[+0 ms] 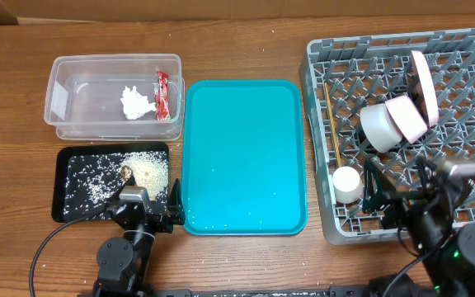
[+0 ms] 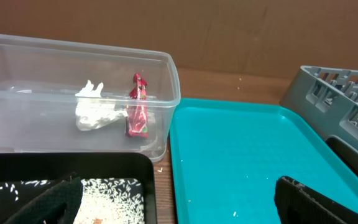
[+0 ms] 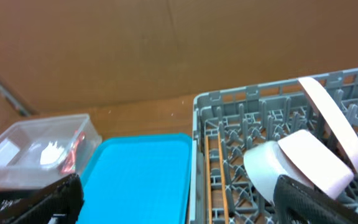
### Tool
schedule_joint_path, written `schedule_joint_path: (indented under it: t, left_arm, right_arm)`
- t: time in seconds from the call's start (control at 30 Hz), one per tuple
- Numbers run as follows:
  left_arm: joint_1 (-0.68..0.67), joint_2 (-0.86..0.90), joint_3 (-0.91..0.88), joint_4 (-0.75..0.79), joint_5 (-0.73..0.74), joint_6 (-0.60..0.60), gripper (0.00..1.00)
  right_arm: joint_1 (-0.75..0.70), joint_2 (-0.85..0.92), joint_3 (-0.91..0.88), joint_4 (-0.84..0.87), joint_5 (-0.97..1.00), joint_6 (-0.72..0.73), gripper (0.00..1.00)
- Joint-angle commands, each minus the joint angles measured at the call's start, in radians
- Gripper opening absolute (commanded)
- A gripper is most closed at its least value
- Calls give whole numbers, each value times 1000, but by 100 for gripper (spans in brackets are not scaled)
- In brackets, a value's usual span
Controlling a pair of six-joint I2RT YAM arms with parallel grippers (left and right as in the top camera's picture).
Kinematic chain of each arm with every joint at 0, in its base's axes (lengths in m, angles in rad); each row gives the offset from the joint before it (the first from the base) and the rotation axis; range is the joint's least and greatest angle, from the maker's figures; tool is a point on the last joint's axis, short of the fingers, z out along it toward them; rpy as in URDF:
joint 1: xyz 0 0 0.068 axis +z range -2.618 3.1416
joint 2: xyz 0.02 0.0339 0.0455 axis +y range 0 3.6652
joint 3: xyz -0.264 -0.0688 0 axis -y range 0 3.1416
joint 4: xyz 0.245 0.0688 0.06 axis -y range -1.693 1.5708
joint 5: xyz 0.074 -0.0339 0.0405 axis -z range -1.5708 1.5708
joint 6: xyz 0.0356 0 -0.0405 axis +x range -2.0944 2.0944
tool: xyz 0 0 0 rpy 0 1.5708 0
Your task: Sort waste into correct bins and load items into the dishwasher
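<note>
The clear tub [image 1: 60,91] at the back left holds the crumpled white napkin [image 1: 136,102] and the red wrapper [image 1: 162,93]; both also show in the left wrist view [image 2: 94,113] [image 2: 137,114]. The black tray [image 1: 68,198] holds loose rice [image 1: 143,169] and a brown scrap [image 1: 126,172]. The grey rack [image 1: 320,124] holds the pink plate [image 1: 425,84], the bowl [image 1: 386,124], the white cup [image 1: 346,183] and the chopsticks [image 1: 331,124]. My left gripper [image 1: 148,205] is open and empty over the black tray's front right corner. My right gripper [image 1: 398,194] is open and empty over the rack's front.
A teal tray [image 1: 244,157] lies bare between the black tray and the rack. The table is brown wood. A cardboard wall stands behind it.
</note>
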Motion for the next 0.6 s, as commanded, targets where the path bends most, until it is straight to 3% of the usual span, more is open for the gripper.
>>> schedule_joint_path:
  t: [0.0, 0.3, 0.57]
  left_arm:
    - [6, -11, -4, 3, 8, -9, 100]
    - [6, -11, -4, 3, 8, -9, 100]
    - [6, -11, -4, 3, 8, -9, 100]
  right_arm:
    - [-21, -125, -116, 40, 5, 22, 100]
    - [-21, -342, -354, 163, 5, 14, 100]
    - [-21, -390, -581, 509, -93, -45, 100]
